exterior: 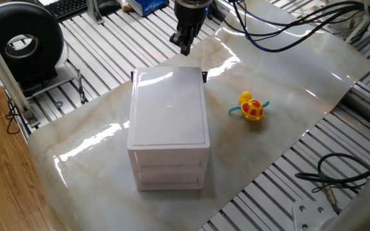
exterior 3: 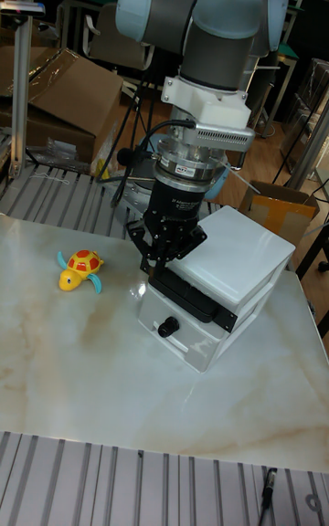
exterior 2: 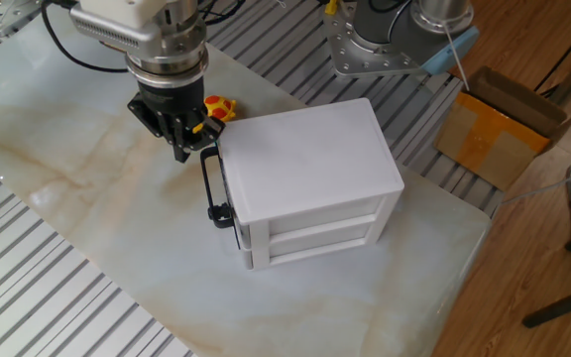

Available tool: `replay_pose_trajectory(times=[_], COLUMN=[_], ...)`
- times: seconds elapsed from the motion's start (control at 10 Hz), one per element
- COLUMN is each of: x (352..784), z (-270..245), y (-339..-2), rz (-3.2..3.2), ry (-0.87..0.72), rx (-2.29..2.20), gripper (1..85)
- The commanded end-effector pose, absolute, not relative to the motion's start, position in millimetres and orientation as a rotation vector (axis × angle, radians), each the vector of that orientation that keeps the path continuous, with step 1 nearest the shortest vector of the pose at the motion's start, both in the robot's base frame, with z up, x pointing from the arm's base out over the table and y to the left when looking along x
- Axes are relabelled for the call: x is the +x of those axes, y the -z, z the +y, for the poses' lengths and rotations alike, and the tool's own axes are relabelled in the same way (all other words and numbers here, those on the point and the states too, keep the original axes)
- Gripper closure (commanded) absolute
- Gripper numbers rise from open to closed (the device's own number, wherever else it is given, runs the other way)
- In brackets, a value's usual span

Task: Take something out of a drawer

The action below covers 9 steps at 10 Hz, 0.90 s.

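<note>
1. One fixed view: my gripper [exterior: 184, 45] is hanging over the marble sheet [exterior: 300, 96] just past the cabinet [exterior: 168, 125], toward the sheet's far edge. My fingers are looking close together, holding nothing. The toy turtle [exterior: 251, 107] is lying well apart, toward the right edge.
2. The other fixed view: I am hovering just beside the drawer [exterior 2: 213, 186], whose black-handled front is shut. My jaws are standing nearly closed.
3. Tall fixed view: I am hanging right above the drawer's black handle. The cube is not showing in any view.
</note>
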State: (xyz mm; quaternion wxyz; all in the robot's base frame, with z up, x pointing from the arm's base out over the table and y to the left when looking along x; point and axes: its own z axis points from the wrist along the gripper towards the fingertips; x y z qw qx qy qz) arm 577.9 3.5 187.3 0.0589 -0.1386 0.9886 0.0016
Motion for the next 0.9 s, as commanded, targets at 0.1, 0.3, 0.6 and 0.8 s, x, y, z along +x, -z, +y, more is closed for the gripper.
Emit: replay_pose_trajectory(times=[0.1,0.3,0.6,0.8], x=[582,587,586,578], z=[16,36,31,36], y=[-183,-180,-180,-180], rz=[2.989,2.98,2.98,3.002], ry=[-0.063,-0.131,-0.097,-0.135], rx=[-0.453,-0.464,-0.511,-0.52], gripper=[49.3,45.7,45.7,45.3])
